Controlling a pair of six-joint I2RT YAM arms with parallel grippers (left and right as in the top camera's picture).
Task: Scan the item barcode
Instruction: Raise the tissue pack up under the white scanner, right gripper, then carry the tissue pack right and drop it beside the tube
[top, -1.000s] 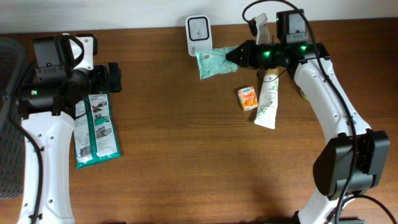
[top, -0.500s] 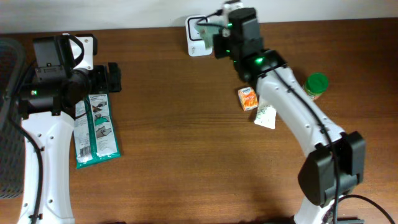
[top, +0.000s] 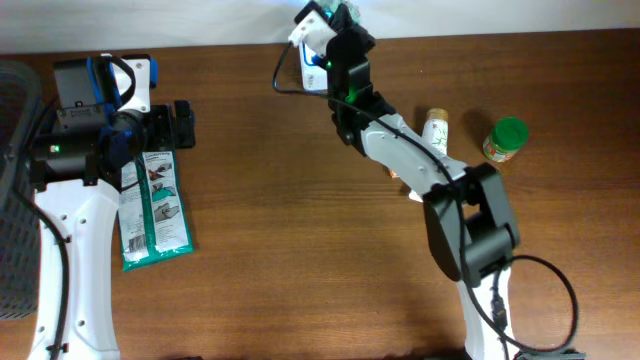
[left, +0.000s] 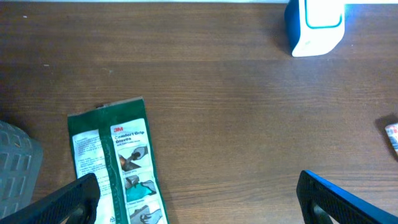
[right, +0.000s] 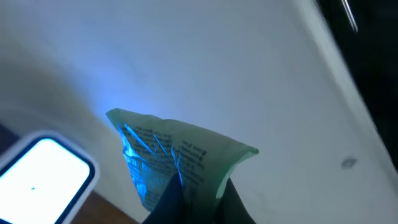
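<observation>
**Holding the pouch up to the scanner**

Pinches the green pouch (right: 180, 155) in the closed right gripper (right: 186, 202), lifted just above the white scanner (right: 43, 168) and bathed in blue light. Leaves the left gripper (left: 199, 199) spread wide and empty near the glove packet (left: 118, 168). Looks mid-scan; impossible to tell whether the barcode has registered.

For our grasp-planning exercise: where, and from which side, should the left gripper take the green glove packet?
Probably from straight above, pinching across the narrow width of the glove packet at the end nearest the open left gripper: it lies flat, long and thin.
</observation>
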